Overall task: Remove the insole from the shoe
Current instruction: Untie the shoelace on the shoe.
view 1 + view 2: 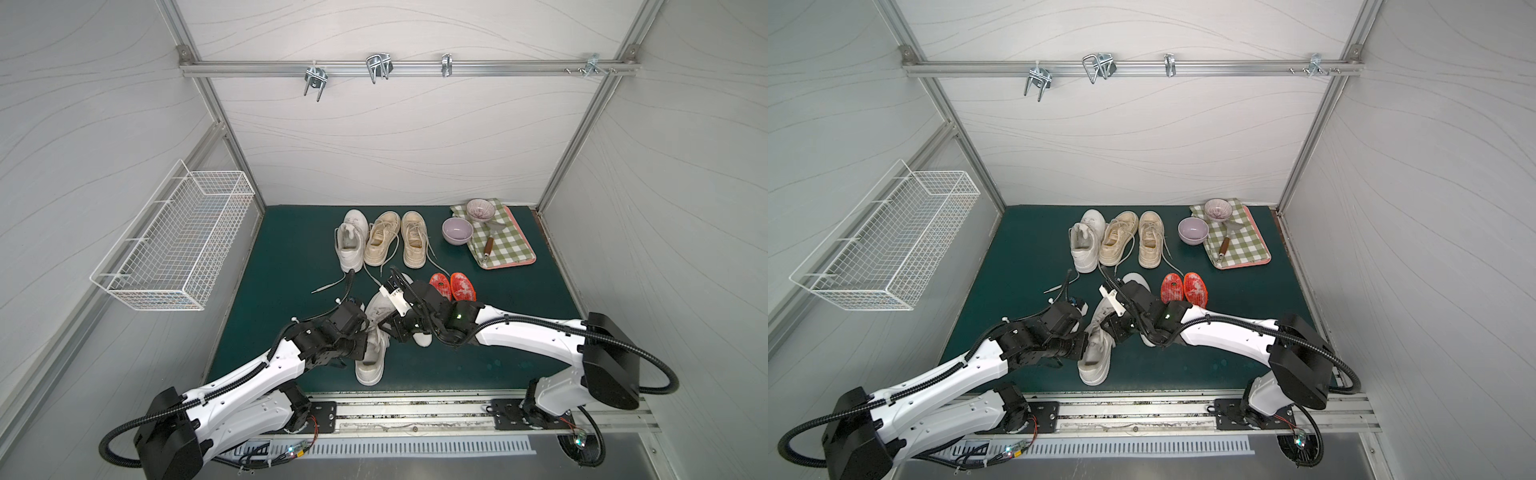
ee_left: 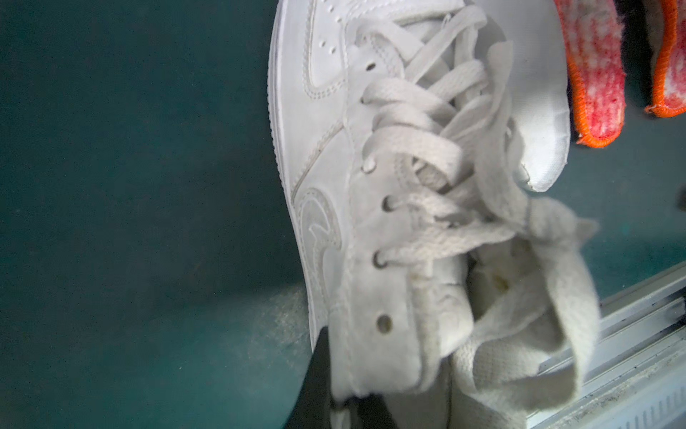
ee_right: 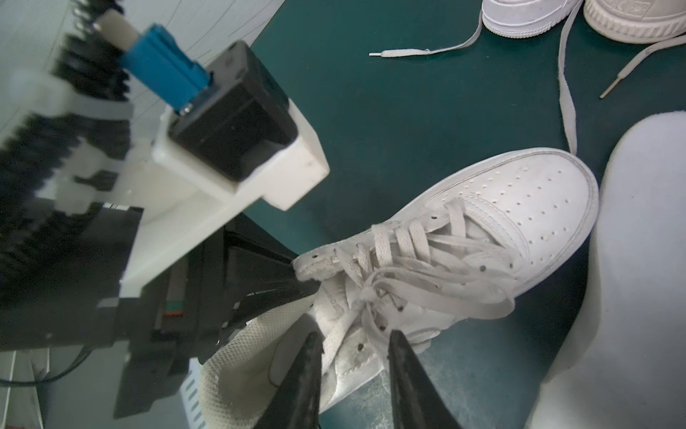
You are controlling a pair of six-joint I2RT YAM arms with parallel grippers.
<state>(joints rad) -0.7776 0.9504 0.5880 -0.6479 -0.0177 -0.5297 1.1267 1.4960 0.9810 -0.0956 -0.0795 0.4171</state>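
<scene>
Insole [image 2: 538, 93]: white, appears fully out, lying on worktop [image 1: 291, 249] at 3 o'clock of shoe [image 1: 370, 361]. Left claw [image 3: 301, 275] clamped on shoe's eyelet flap. Right claw [image 3: 355, 336] apart, empty. Remaining, likely: release shoe.

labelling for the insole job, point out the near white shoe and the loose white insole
near white shoe [image 3: 519, 208]: right wrist view, on the perforated toe cap
loose white insole [image 2: 538, 111]: left wrist view, on its fabric face
</scene>
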